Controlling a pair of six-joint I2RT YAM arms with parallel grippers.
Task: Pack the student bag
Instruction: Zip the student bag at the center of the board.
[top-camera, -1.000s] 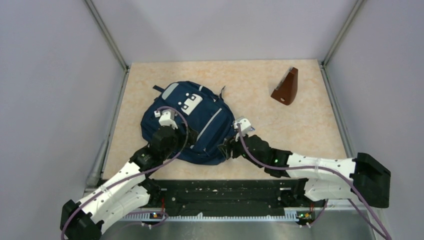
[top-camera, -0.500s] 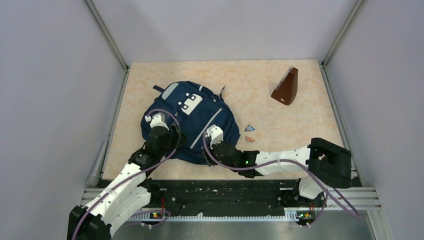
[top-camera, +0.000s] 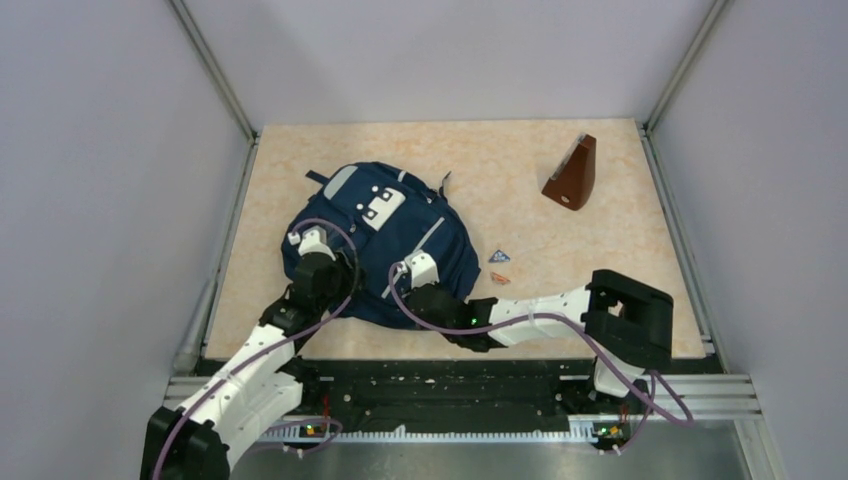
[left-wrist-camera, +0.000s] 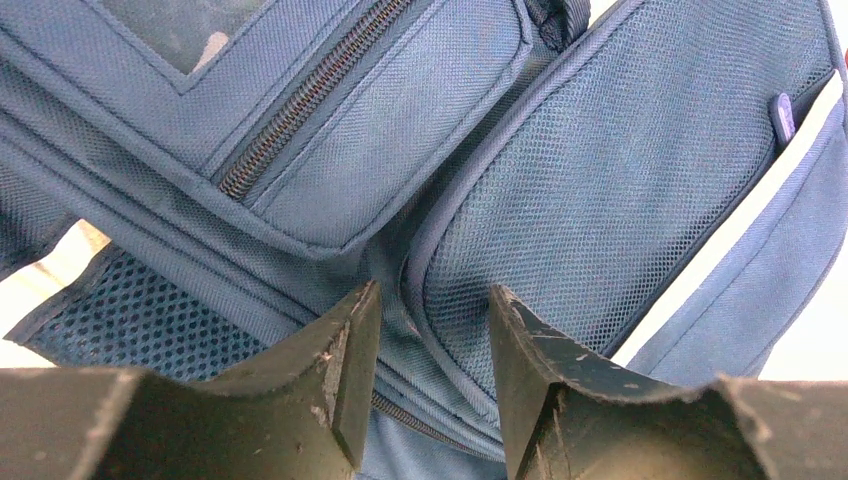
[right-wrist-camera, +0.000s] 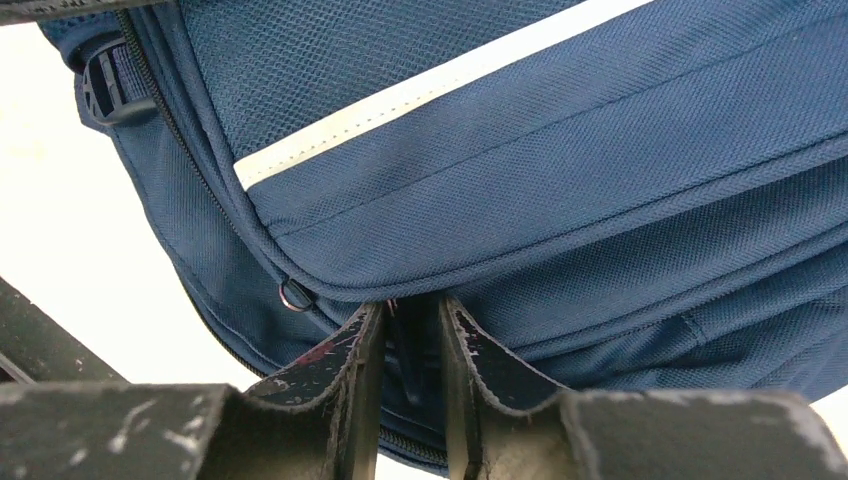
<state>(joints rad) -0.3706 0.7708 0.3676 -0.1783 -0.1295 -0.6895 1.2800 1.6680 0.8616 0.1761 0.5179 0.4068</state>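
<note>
Two claws are both at the near edge of the backpack (top-camera: 400, 225), which lies flat, front side up, on the left half of the table (top-camera: 600, 250), closer to the left edge than the right.

The left claw (top-camera: 338, 278) (left-wrist-camera: 430, 300) has its jaws only a little apart, pressed on a raised ridge of blue fabric where two mesh-faced pockets meet. A zip (left-wrist-camera: 300, 110) runs slantwise just beyond it. Its arm reaches up from the near left corner and bends down onto the near left part of the backpack (left-wrist-camera: 620, 180).

The right claw (top-camera: 410, 300) (right-wrist-camera: 405, 315) is almost pressed together, pinching a dark bit of the backpack (right-wrist-camera: 600, 150) at its near seam, below a white stripe (right-wrist-camera: 430, 90). A small metal ring (right-wrist-camera: 295, 295) hangs just left of the jaws. Its arm lies low along the near edge, stretched leftward from the near right corner.

A brown wedge (top-camera: 572, 178) stands near the far right corner, and two small scraps (top-camera: 499, 257) lie just right of the backpack.
</note>
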